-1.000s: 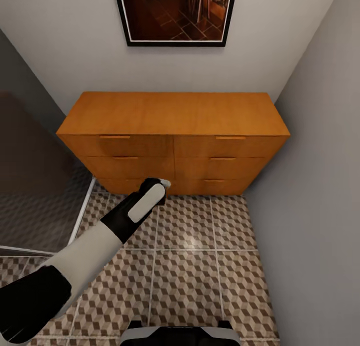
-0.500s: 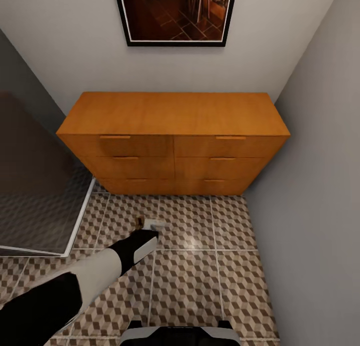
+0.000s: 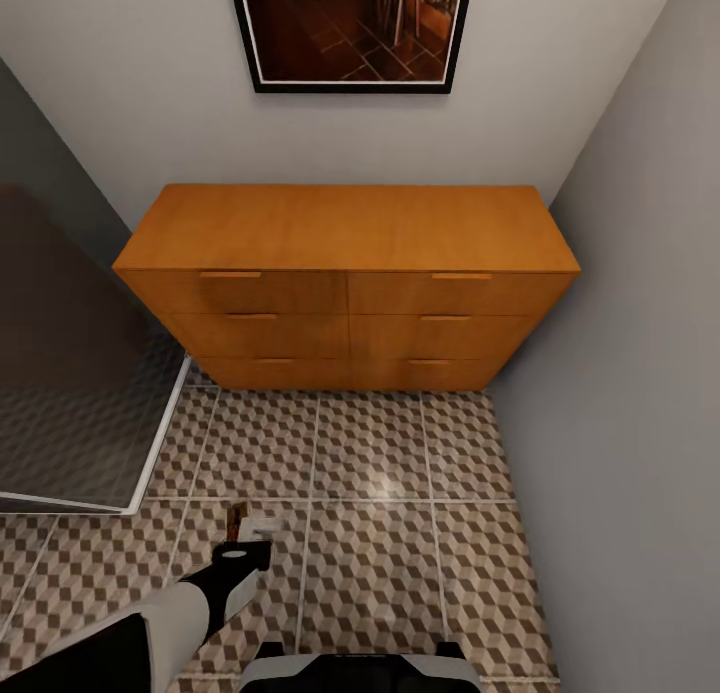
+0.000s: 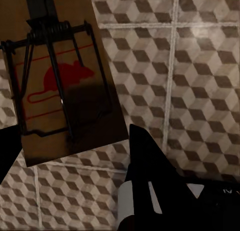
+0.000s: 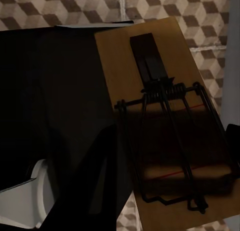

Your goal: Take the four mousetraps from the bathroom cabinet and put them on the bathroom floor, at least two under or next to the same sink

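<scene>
Two traps are out of the cabinet [image 3: 345, 273], whose six drawer fronts all look shut, and none can be seen resting on the bathroom floor [image 3: 370, 533], so the carrying seems under way and every placing is left. The left gripper [image 4: 75, 156] has its fingers [image 4: 145, 161] closed on one mousetrap [image 4: 55, 86], gripped at its near edge; the board hangs over the cube-patterned tiles with its red mouse print and black wire spring facing the camera. In the head view that left arm is drawn close to the robot's base, its tip [image 3: 245, 538] well above the floor and well clear of the cabinet. The right wrist view shows a second mousetrap [image 5: 165, 116] filling the frame close to the camera over the tiles, apparently clamped in the right gripper's fingers. No sink is in sight.
</scene>
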Robot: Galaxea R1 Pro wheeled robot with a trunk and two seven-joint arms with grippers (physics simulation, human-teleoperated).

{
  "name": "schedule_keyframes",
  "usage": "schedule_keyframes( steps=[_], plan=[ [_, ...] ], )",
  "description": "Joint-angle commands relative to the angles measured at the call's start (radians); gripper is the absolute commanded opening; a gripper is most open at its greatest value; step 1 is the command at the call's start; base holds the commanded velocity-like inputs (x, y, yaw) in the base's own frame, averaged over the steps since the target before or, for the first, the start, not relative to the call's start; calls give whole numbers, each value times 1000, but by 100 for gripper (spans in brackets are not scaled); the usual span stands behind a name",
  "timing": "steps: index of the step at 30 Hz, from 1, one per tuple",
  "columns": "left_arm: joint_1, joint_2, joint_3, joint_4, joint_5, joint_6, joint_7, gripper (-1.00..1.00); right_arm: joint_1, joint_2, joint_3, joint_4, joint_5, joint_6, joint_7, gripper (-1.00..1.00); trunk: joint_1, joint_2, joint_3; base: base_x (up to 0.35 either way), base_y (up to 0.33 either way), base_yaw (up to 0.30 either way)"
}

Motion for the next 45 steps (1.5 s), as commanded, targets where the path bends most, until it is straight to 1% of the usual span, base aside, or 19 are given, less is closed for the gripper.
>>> schedule_keyframes(
  steps=[1,6,10,13,17,21,23,26,28,29,31,32,33,35,36,37,39,42,45],
  plan=[
    [6,6,-9,15,6,-8,-21,-100,0,0,9,1,-9,-4,-3,-100,0,-1,-1,0,0,0],
    [39,68,-9,43,6,-32,-110,-100,0,-1,9,0,-6,-9,-2,-100,0,-1,-1,0,0,0],
    [74,109,-9,46,6,-90,-158,-100,0,-5,9,-8,-5,-12,-2,-100,0,-1,-1,0,0,0],
    [103,137,-9,48,6,-115,-191,-100,0,-33,8,-39,-5,-14,-3,-100,0,-1,-1,0,0,0],
    [139,164,-9,48,6,-167,-204,-100,0,-79,7,-111,-5,-8,-5,-100,0,-1,-1,0,0,0],
    [181,169,-11,48,5,-207,-206,-100,0,-118,6,-186,-5,18,-7,-100,0,-1,-1,0,0,0],
    [202,169,-12,48,3,-219,-207,-100,0,-126,6,-220,-5,52,-8,-100,0,-1,-1,0,0,0],
    [236,168,-14,48,-1,-252,-236,-100,0,-136,6,-290,-2,131,-9,-100,0,-1,-1,0,0,0],
    [263,168,-15,48,-2,-287,-274,-100,0,-147,6,-357,11,198,-10,-100,0,-1,-1,0,0,0],
    [270,169,-15,49,-3,-296,-281,-100,0,-149,6,-373,17,212,-10,-100,0,-1,-1,0,0,0],
    [296,168,-15,54,-3,-336,-299,-100,0,-153,5,-428,52,256,-11,-100,0,-1,-1,0,0,0],
    [310,168,-15,57,-3,-357,-304,-100,0,-154,5,-448,75,269,-14,-100,0,-1,-1,0,0,0],
    [317,168,-15,58,-3,-369,-305,-100,0,-154,5,-456,86,274,-16,-100,0,-1,-1,0,0,0],
    [345,168,-15,61,-3,-427,-309,-100,0,-154,4,-487,124,286,-31,-100,0,-1,-1,0,0,0],
    [361,167,-15,62,-3,-469,-311,-100,0,-153,3,-500,136,289,-41,-100,0,-1,-1,0,0,0],
    [370,167,-15,62,-3,-493,-311,-100,0,-153,3,-506,140,290,-46,-100,0,-1,-1,0,0,0],
    [405,165,-15,64,-3,-578,-312,-100,0,-150,3,-523,150,292,-58,-100,0,-1,-1,0,0,0],
    [439,164,-15,65,-2,-630,-311,-100,0,-146,4,-542,153,293,-64,-100,0,-1,-1,0,0,0],
    [463,162,-15,65,0,-649,-304,-100,0,-143,4,-555,154,292,-65,-100,0,-1,-1,0,0,0]
  ],
)
